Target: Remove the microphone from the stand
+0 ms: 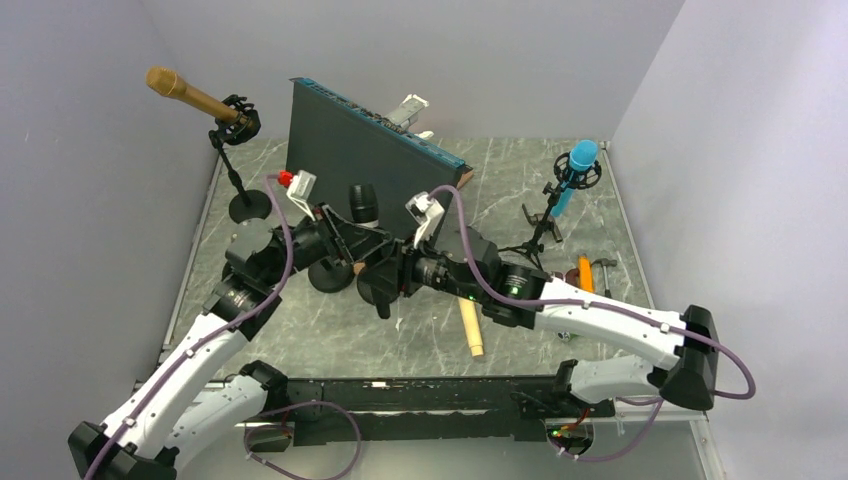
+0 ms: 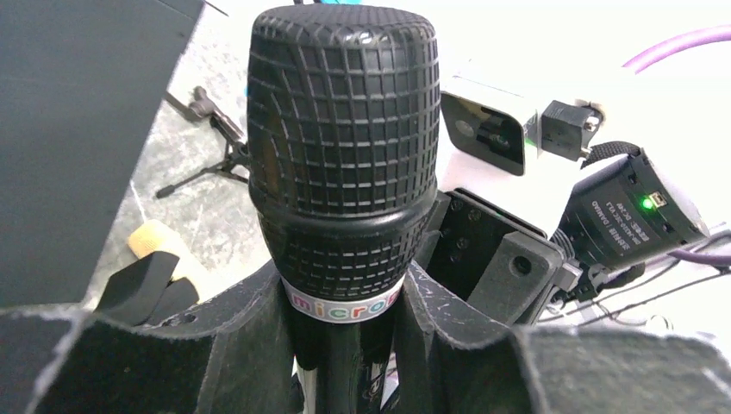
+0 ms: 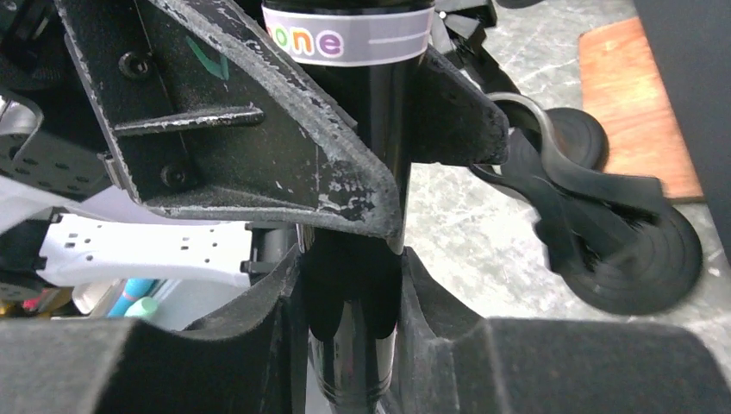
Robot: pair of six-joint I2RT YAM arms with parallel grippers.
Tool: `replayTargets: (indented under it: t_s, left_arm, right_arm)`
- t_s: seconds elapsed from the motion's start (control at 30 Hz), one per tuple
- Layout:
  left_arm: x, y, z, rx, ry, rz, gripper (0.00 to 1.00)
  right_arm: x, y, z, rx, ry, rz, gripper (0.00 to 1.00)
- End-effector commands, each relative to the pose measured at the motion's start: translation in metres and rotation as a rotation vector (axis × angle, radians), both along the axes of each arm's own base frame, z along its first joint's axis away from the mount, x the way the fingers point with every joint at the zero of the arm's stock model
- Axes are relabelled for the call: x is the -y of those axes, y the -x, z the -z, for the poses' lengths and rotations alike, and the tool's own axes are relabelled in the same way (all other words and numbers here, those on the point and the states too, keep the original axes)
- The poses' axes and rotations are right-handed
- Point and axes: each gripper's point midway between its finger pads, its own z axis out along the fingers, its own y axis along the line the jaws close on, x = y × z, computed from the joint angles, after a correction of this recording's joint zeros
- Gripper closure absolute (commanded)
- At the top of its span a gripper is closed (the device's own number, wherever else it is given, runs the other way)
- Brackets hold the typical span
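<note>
A black microphone (image 1: 363,203) with a mesh head (image 2: 343,138) and a white lettered band stands upright between both arms. My left gripper (image 2: 345,302) is shut on its neck just under the band. Lower down, my right gripper (image 3: 349,276) is shut on the glossy black handle (image 3: 362,345). The left gripper's fingers (image 3: 259,129) show above mine in the right wrist view. The black stand (image 3: 642,250), a round base with a clip, sits to the right of the handle; its clip looks apart from the microphone. In the top view the grippers (image 1: 345,240) (image 1: 395,272) meet mid-table.
A gold microphone (image 1: 190,97) on a round-base stand (image 1: 248,207) is at the back left. At the right a blue microphone (image 1: 578,165) stands on a tripod. A dark slab (image 1: 370,150) leans at the back. A wooden stick (image 1: 470,328) and an orange tool (image 1: 585,272) lie at the right.
</note>
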Motion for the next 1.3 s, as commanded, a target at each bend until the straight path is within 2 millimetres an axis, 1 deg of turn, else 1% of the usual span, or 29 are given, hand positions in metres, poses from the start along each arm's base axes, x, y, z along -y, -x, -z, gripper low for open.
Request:
replayTargets:
  t_s: [0.0,0.03,0.1,0.13,0.17,0.27,0.37,0.4,0.47,0.53,0.63,0.7,0.77,0.83,0.9,1.03,1.1,1.17,1.27]
  left_arm:
    - [0.005,0.013,-0.009,0.050,-0.008,0.040,0.68]
    - [0.003,0.012,-0.010,0.065,-0.023,0.028,0.62]
    - [-0.003,0.011,-0.012,0.100,-0.061,-0.009,0.55]
    - [-0.007,0.010,-0.017,0.127,-0.080,-0.034,0.53]
    - [-0.012,0.008,-0.014,0.126,-0.111,-0.064,0.52]
    - [-0.027,0.004,-0.011,0.138,-0.217,-0.140,0.49]
    - [-0.050,-0.001,-0.016,0.164,-0.322,-0.252,0.49]
    - [-0.058,-0.002,-0.020,0.188,-0.353,-0.286,0.49]
    - [-0.072,-0.005,-0.018,0.199,-0.399,-0.349,0.50]
    - [-0.082,-0.006,-0.017,0.196,-0.425,-0.398,0.51]
    - [-0.088,-0.005,-0.019,0.202,-0.441,-0.419,0.51]
    - [-0.089,-0.006,-0.016,0.205,-0.458,-0.419,0.52]
    - [-0.093,-0.006,-0.011,0.189,-0.484,-0.435,0.53]
    - [-0.100,-0.006,-0.006,0.162,-0.513,-0.459,0.54]
    - [-0.102,-0.006,-0.001,0.151,-0.540,-0.455,0.55]
    - [-0.118,-0.013,0.011,0.096,-0.590,-0.540,0.57]
    - [-0.125,-0.017,0.017,0.051,-0.614,-0.585,0.59]
    - [-0.132,-0.020,0.025,0.003,-0.646,-0.619,0.63]
    - [-0.143,-0.022,0.040,-0.077,-0.689,-0.675,0.63]
  right_arm:
    - [0.049,-0.024,-0.009,0.079,-0.004,0.211,1.00]
    - [0.061,-0.024,-0.004,0.084,0.022,0.241,1.00]
    - [0.091,-0.026,0.001,0.088,0.078,0.317,1.00]
    - [0.113,-0.027,0.006,0.090,0.126,0.379,1.00]
    - [0.129,-0.027,0.009,0.090,0.151,0.416,1.00]
    - [0.173,-0.025,0.043,0.063,0.292,0.515,1.00]
    - [0.216,-0.019,0.091,-0.029,0.484,0.633,1.00]
    - [0.234,-0.015,0.108,-0.057,0.572,0.673,1.00]
    - [0.248,-0.011,0.129,-0.103,0.649,0.717,1.00]
    - [0.249,-0.012,0.144,-0.136,0.692,0.717,1.00]
    - [0.232,-0.015,0.156,-0.151,0.719,0.660,1.00]
    - [0.222,-0.019,0.164,-0.148,0.731,0.633,1.00]
    - [0.207,-0.021,0.172,-0.147,0.718,0.588,1.00]
    - [0.186,-0.020,0.179,-0.151,0.683,0.513,1.00]
    - [0.169,-0.018,0.188,-0.171,0.663,0.458,1.00]
    - [0.146,-0.016,0.213,-0.224,0.641,0.406,1.00]
    - [0.139,-0.018,0.225,-0.252,0.648,0.414,1.00]
    - [0.141,-0.020,0.236,-0.280,0.683,0.467,1.00]
    - [0.140,-0.019,0.251,-0.282,0.708,0.524,1.00]
